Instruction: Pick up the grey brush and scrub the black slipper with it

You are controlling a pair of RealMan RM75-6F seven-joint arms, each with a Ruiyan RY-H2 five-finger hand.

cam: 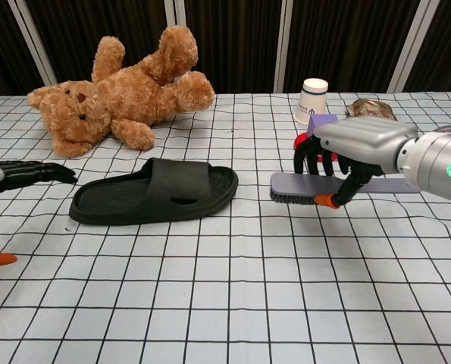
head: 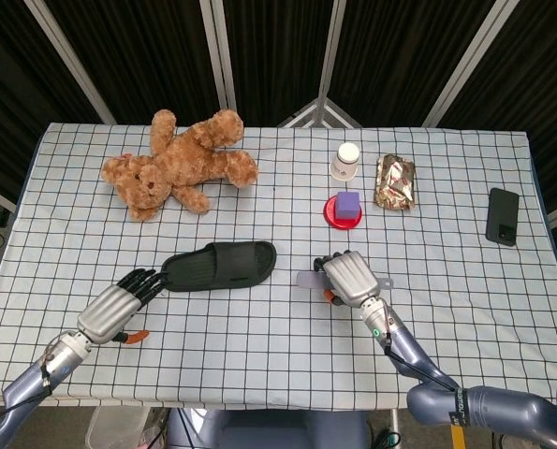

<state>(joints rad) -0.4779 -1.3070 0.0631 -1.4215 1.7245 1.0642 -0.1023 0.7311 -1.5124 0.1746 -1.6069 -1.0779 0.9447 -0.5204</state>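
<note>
The black slipper (head: 219, 266) (cam: 157, 192) lies sole down near the table's middle. My right hand (head: 349, 278) (cam: 352, 147) grips the grey brush (cam: 295, 187) (head: 309, 278) and holds it a little above the cloth, bristles down, to the right of the slipper's toe end. The brush handle sticks out to the right behind the hand. My left hand (head: 117, 304) (cam: 24, 174) hovers with its fingers stretched out, the dark fingertips close to the slipper's heel end, holding nothing.
A brown teddy bear (head: 180, 162) lies at the back left. Behind the brush stand a purple block on a red disc (head: 345, 208), a paper cup (head: 346, 160) and a gold foil packet (head: 396, 181). A black phone (head: 503, 216) lies far right.
</note>
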